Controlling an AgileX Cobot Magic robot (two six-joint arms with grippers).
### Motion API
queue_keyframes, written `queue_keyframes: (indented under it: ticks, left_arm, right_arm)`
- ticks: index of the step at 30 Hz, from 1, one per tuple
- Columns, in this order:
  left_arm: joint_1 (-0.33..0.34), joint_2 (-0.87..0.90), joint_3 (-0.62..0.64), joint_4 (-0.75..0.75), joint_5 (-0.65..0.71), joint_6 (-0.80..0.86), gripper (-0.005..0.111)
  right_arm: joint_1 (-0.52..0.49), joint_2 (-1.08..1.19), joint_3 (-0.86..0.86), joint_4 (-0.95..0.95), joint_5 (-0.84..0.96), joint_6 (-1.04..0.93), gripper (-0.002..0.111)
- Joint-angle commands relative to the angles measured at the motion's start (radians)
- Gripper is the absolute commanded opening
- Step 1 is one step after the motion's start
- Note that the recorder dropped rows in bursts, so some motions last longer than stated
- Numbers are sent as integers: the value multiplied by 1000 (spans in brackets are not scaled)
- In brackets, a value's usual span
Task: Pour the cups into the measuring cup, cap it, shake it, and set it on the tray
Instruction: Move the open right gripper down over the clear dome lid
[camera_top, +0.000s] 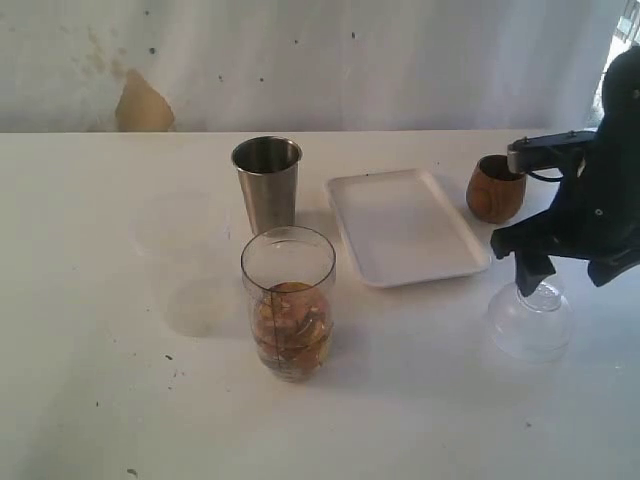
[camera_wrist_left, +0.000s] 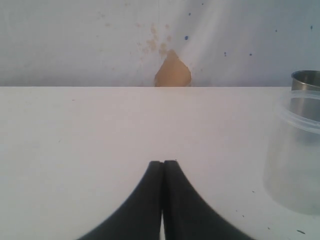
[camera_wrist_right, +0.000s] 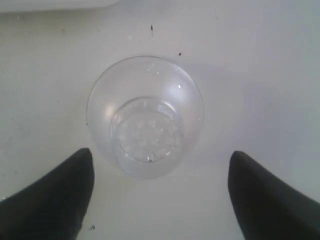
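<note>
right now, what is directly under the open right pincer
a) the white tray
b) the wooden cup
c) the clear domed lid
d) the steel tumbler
c: the right wrist view looks straight down on the clear domed lid, with the right pincer spread wide to either side of it.

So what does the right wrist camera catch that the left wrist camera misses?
Only the right wrist view: the clear domed lid on the table, seen from above, with the right gripper open beside it and not holding it, plus what looks like the white tray at the picture's edge.
Only the left wrist view: the left gripper shut on nothing, a faint translucent cup, the steel tumbler behind it, and the stained wall.
Both: the white table.
</note>
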Motion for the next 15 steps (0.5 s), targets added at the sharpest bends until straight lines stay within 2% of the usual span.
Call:
queue_keyframes:
  ticks: [1,15]
  left_arm:
    - [-1,-4,4,-5,1,-4,0]
    - [-1,-4,4,-5,1,-4,0]
  right_arm:
    - [7,37,-35,-14,-4,-14,69]
    - [7,49,-32,-14,-21,-10,66]
